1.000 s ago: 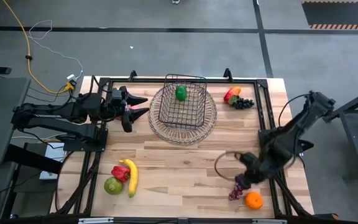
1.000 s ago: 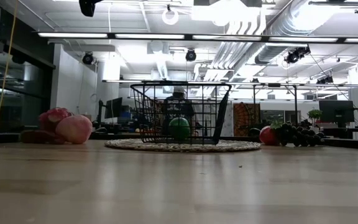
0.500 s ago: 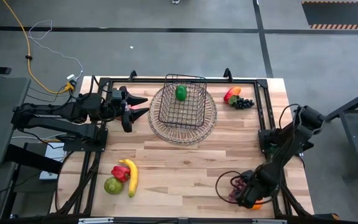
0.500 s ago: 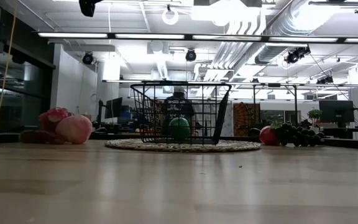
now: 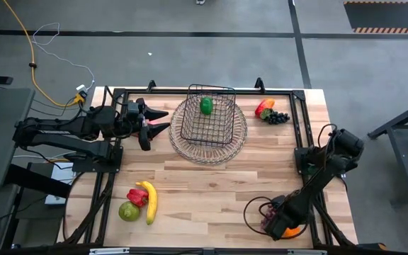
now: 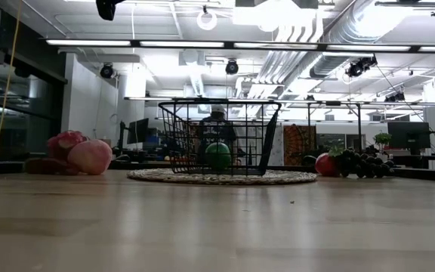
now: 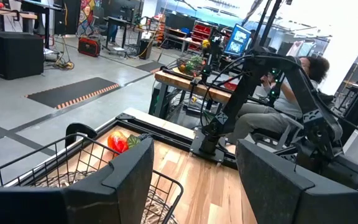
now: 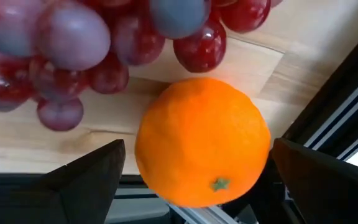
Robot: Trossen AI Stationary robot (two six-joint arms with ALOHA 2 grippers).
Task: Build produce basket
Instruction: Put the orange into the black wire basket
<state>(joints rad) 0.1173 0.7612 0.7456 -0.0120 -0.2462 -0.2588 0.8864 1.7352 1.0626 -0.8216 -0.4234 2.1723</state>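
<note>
So far I count one piece loaded — a small green round fruit point(image 5: 206, 106) sits inside the dark thin-wire rectangular basket point(image 5: 208, 115), which stands on a round flat woven tray point(image 5: 183, 142) in the upper middle of the high view. Everything else is still out on the pale wooden surface point(image 5: 211, 191).

At the lower left of that view lie a yellow banana point(image 5: 151, 200), a small red pepper point(image 5: 137, 197) touching it, and a green-red round fruit point(image 5: 128, 211) just beside. At the upper right, near the tray, a red fruit with a green top point(image 5: 264, 108) rests against a dark grape bunch point(image 5: 278, 117). In the low view a pink dragon fruit point(image 6: 65, 141) and a pinkish round fruit point(image 6: 90, 156) sit at the left edge.

My right end effector point(image 5: 280, 225) is down at the lower right of the high view, over an orange point(image 8: 202, 140) that lies just beside a purple grape bunch point(image 8: 98, 43). The right wrist view shows its fingers spread on either side of the orange, not closed on it — released, gripping nothing.

My left end effector point(image 5: 163, 120) waits at the upper left, near the tray's edge, its fingers apart and empty.

By my judgement the job is barely begun; nearly all the produce remains to be carried over, with the orange the likely next pick.
</note>
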